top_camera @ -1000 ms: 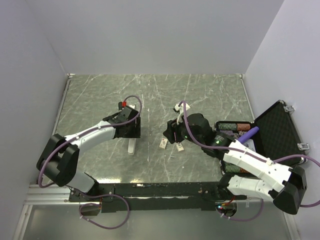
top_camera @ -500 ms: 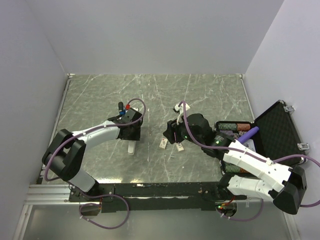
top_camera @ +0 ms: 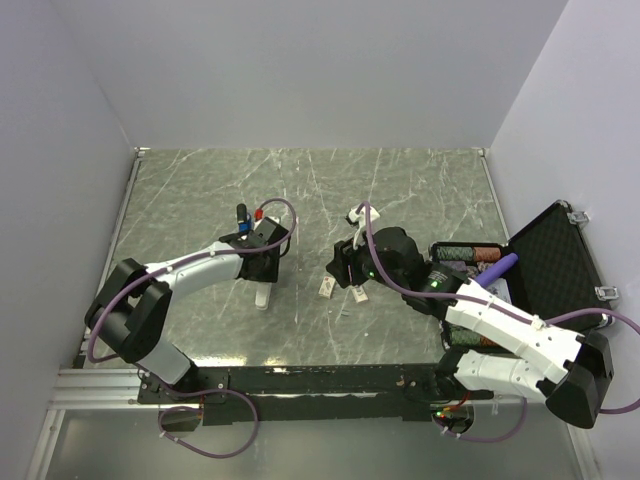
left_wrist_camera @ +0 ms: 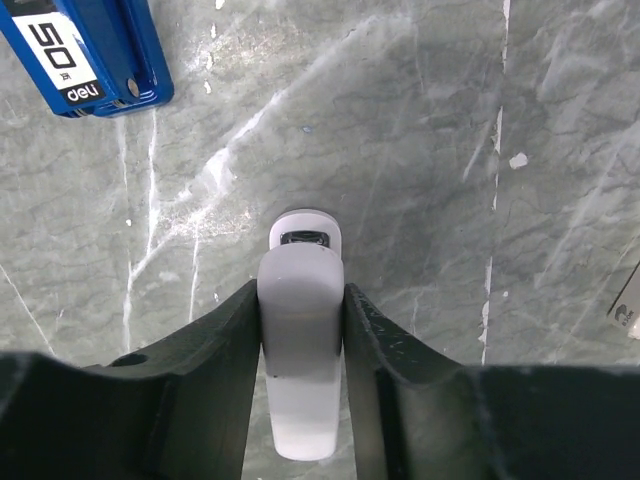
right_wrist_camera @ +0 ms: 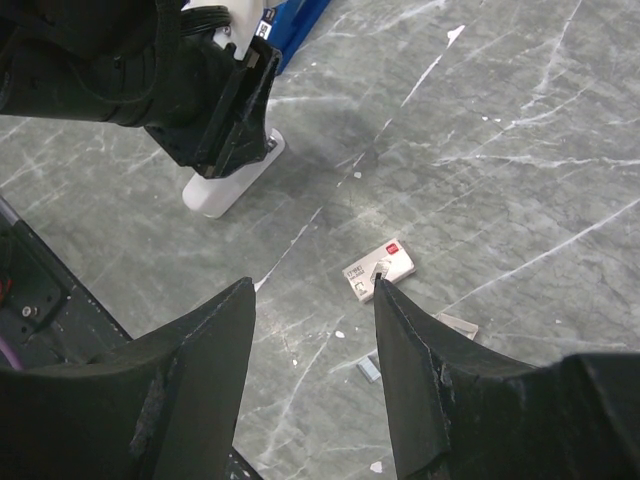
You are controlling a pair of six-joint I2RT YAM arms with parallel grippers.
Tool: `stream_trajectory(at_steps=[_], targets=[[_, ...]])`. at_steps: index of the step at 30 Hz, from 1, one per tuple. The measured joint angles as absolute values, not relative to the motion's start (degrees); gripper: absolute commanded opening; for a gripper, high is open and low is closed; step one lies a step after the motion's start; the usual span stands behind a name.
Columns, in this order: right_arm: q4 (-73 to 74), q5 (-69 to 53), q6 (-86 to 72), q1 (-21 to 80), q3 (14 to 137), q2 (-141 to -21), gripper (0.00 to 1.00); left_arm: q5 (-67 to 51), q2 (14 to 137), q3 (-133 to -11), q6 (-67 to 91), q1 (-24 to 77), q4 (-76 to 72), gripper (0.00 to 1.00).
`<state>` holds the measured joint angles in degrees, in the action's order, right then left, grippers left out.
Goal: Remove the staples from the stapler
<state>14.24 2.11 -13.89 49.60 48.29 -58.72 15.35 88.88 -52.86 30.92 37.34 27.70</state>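
Observation:
The blue stapler (left_wrist_camera: 90, 50), marked "50 deli", lies on the table at the top left of the left wrist view, apart from the fingers. In the top view it is a small blue and black shape (top_camera: 243, 214) just behind the left gripper (top_camera: 264, 262). The left gripper (left_wrist_camera: 300, 295) is shut on a pale grey-white bar (left_wrist_camera: 300, 380), which rests on the table (top_camera: 263, 297). The right gripper (right_wrist_camera: 312, 290) is open and empty above the table, right of the left one (top_camera: 345, 270). The bar also shows in the right wrist view (right_wrist_camera: 230, 180).
A small white staple box with a red label (right_wrist_camera: 380, 270) lies by the right fingertip, with a short staple strip (right_wrist_camera: 368, 368) and a pale flat piece (right_wrist_camera: 455, 325) near it. An open black case (top_camera: 560, 265) holding tools stands at the right edge.
The left wrist has shifted a little to the right and turned over the pale bar, which stays in place. The right arm has not moved.

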Motion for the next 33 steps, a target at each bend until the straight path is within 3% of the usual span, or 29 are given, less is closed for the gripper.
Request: stream_trajectory(at_steps=[3,5,17,33], targets=[[14.2,2.1,-13.9,49.6,48.3,-58.7,0.58,15.9,88.9,-53.1,31.0,37.7,28.2,0.22],[14.2,2.1,-13.9,49.6,48.2,-58.7,0.58,16.2,88.9,-53.2,30.9,37.9,28.5,0.01],[16.4,3.2,-12.8,49.3,48.2,-57.0,0.6,9.8,84.3,-55.2,28.1,39.9,29.4,0.01],[24.8,-8.3,-5.0,49.1,52.3,-54.8,0.59,-16.6,72.4,-54.0,18.6,40.0,23.9,0.01]])
